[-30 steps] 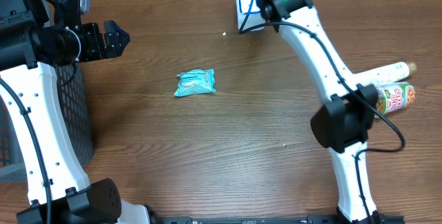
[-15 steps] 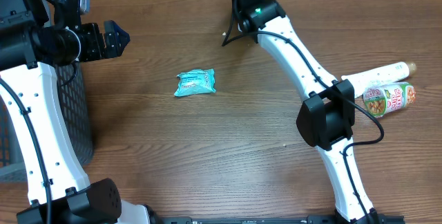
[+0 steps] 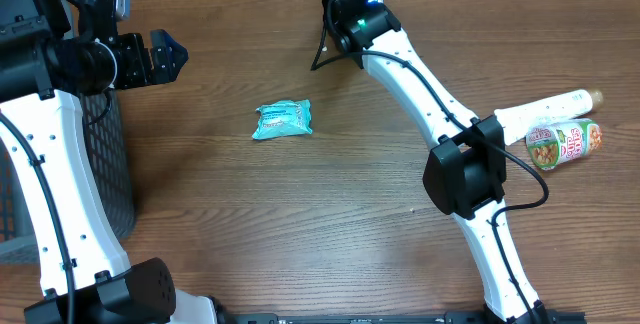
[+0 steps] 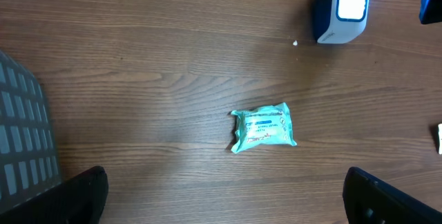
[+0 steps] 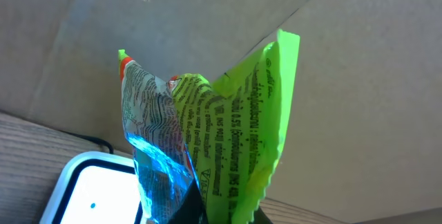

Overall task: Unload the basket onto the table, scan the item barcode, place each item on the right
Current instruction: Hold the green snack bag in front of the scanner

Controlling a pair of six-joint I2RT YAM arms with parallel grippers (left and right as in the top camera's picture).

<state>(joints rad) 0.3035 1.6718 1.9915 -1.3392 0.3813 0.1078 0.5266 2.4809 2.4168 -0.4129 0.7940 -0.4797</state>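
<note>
R gripper (image 5: 202,211) is clamped on a green packet (image 5: 243,133), holding it upright just above the scanner (image 5: 88,188) at the far edge of the table (image 3: 300,226); the scanner's lit white face shows beside the packet. L gripper (image 3: 166,56) is spread wide w/ nothing in it, up by the basket (image 3: 115,174). A teal packet (image 3: 283,120) lies mid-table, w/ a cup (image 3: 563,142) & bottle (image 3: 545,107) side by side at the right.
</note>
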